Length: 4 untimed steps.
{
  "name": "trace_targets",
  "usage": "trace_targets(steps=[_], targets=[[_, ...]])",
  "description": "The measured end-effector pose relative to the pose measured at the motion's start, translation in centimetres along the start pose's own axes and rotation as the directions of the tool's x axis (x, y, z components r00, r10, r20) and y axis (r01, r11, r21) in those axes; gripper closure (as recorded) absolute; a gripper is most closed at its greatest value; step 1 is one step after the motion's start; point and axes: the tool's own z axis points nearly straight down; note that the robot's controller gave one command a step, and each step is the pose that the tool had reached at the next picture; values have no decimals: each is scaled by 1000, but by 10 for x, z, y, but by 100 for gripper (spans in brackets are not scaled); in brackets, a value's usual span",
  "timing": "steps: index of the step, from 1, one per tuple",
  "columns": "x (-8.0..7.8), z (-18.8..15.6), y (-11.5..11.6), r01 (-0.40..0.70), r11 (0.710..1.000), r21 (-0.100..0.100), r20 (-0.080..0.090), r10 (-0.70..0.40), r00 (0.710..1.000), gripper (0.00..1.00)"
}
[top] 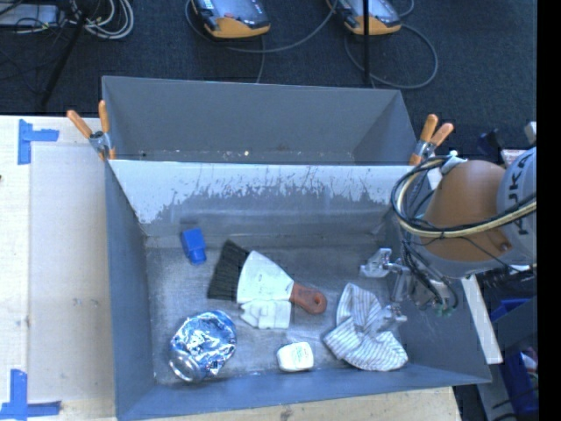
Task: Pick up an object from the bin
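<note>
We look down into the grey metal bin (263, 139). Farthest left on its floor lies a small blue block (193, 244), near the back wall, and nearer the front edge a crumpled ball of silver foil (203, 345), well apart from the block. Next comes a brush (230, 270) with black bristles and a reddish-brown handle. It lies slantwise, and a small white piece lies just in front of its bare white middle. Just in front of the handle sits a small white oval piece (295, 356), apart from the foil. To the right of that lies a rumpled striped cloth (364, 347), pale with thin dark lines, in the bin's right front part. The gripper (392, 310) is down on the cloth's upper right edge and touches it. We cannot tell how far it is open, nor whether it has any of the fabric. Behind it the arm's orange cover (469, 209) and looped cables (419, 202) rise over the bin's right wall.
</note>
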Motion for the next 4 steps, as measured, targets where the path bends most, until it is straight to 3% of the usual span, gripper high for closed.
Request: trace_targets(steps=[1,2,3,4], targets=[[10,8,16,-41,999,-1,-1,41,999,0],[-58,9,28,152,988,-2,-1,-152,988,100],[-58,9,28,153,988,-1,-1,-153,988,100],[-69,-166,30,139,990,1,9,-139,990,100]])
